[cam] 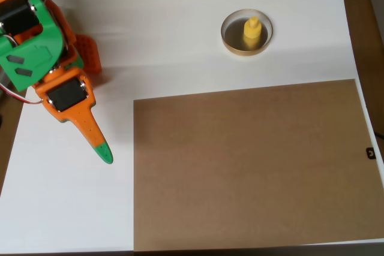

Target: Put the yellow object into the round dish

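One yellow object (252,32) sits inside the round dish (230,39); end effector (99,146) well apart, empty, part open

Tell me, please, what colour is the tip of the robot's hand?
Green, on an orange finger, in the overhead view: hand.

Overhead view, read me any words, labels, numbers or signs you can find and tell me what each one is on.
No text can be read here.
Small black tag at the right edge of the brown board: a pale mark on it, too small and blurred to read.
Orange and green gripper, yellow plastic piece, tan-rimmed round dish: no markings seen.
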